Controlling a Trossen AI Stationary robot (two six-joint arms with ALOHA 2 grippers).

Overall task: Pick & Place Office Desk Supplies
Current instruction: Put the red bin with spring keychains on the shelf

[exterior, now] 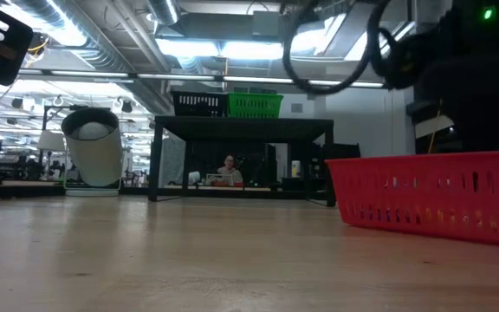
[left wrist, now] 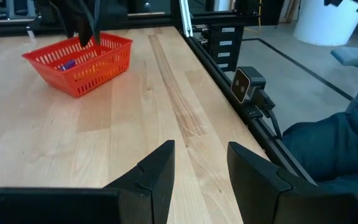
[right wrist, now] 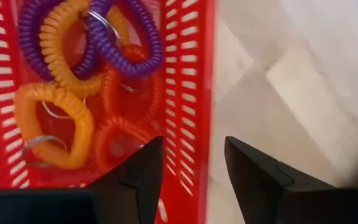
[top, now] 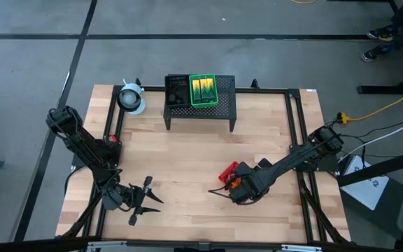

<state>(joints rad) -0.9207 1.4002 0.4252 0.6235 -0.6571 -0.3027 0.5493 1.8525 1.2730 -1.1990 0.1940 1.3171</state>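
Large black mesh stand (top: 199, 105) sits at the far table edge, well apart from both grippers; on it a black tray (top: 178, 90) and a green tray (top: 203, 90) touch side by side, the green one holding a yellow-green crayon box (top: 203, 88). Black tray contents cannot be told. Red tray (right wrist: 191, 81) lies directly under the right gripper (right wrist: 191, 165), whose fingers stand apart astride the tray's side wall, holding nothing. Inside the red tray: tangled purple loops (right wrist: 114, 34) and orange loops (right wrist: 51, 121). Left gripper (left wrist: 201, 168) waits over bare wood at the near-left, fingers parted and empty, red tray well ahead of it.
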